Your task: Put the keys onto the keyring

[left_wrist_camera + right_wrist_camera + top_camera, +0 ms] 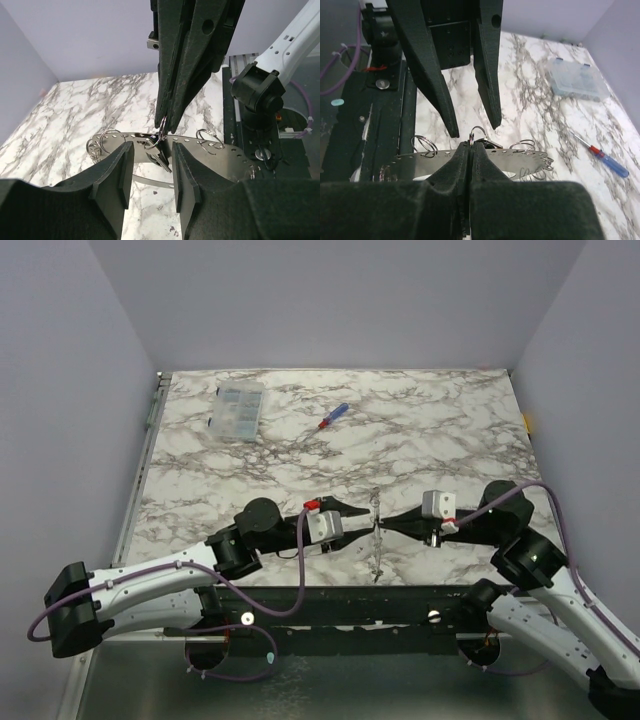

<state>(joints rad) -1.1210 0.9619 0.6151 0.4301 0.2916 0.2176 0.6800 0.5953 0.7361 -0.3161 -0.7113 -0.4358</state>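
Observation:
The keyring strip [376, 560] is a thin pale metal band with holes, standing on edge between my two grippers and carrying several wire split rings. It shows in the left wrist view [205, 155] and the right wrist view [520, 161]. My right gripper [471, 148] is shut on one small split ring [478, 132] above the strip. A small dark key [160, 156] hangs from that ring. My left gripper [152, 150] is open, with a finger on each side of the hanging key and not touching it. I cannot make out a second key.
A clear plastic compartment box [240, 408] lies at the far left of the marble table. A red-and-blue screwdriver [333, 416] lies at the far middle. The black mounting rail [330, 605] runs along the near table edge, just in front of the strip.

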